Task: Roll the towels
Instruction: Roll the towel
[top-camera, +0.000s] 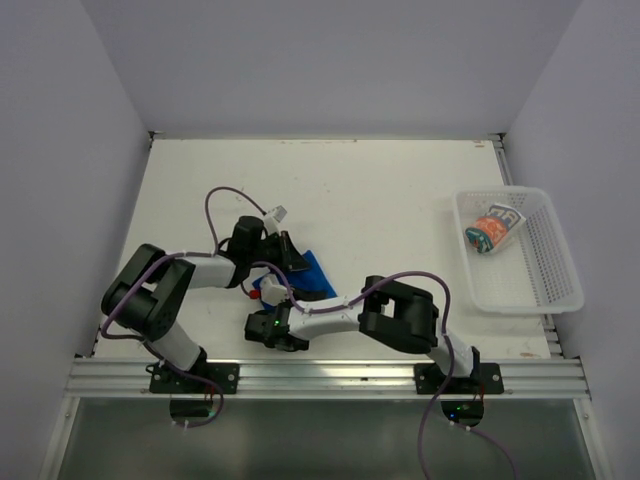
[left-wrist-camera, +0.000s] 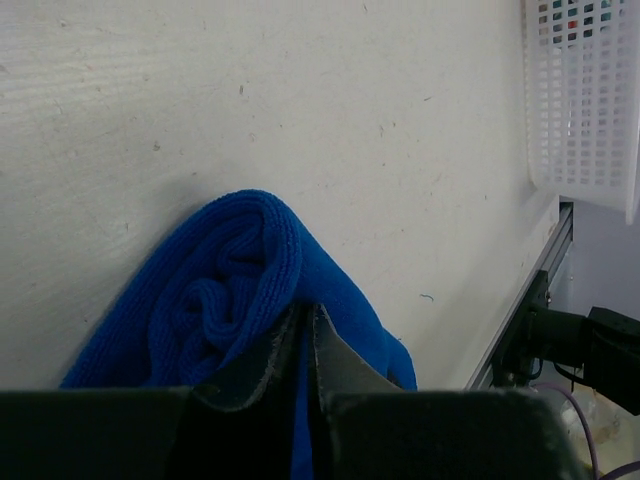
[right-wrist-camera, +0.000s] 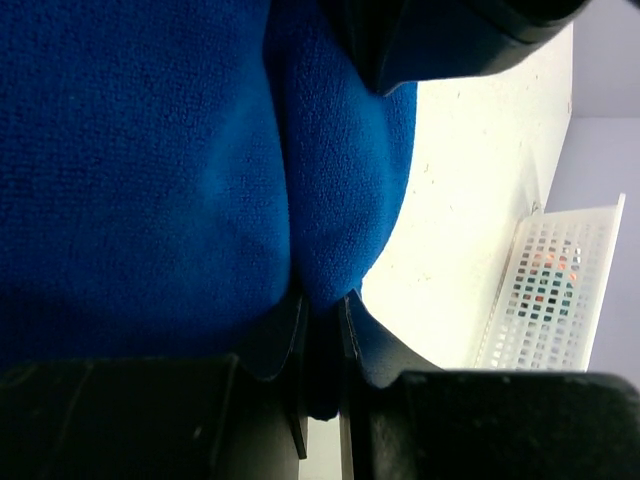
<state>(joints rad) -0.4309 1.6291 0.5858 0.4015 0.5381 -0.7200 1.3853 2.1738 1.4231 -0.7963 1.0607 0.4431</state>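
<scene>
Item one: the blue towel (top-camera: 316, 271) is lying on the table (top-camera: 380, 190), close to the near edge and left of its middle. It is sitting bunched rather than flat, with a rounded, folded-over hump showing in the left wrist view and loose creases gathering inside it.

Item two: the left gripper (left-wrist-camera: 307, 318) is pressing down at the near side of that hump. Its jaws are standing almost together, with only a thin strip of blue cloth showing between them, so it is pinching a fold of the blue towel.

Item three: the right gripper (right-wrist-camera: 320, 305) is reaching across from the right and meeting the same cloth. Its jaws are likewise drawn nearly closed and are nipping a bulge of the blue towel, which is filling most of the right wrist view.

Item four: the patterned towel (top-camera: 492, 230) is resting inside the basket (top-camera: 562, 262), toward its far end and well apart from both arms. The basket is sitting along the right edge of the table.

Whether the patterned towel is rolled or only bundled cannot be told at this size.
</scene>
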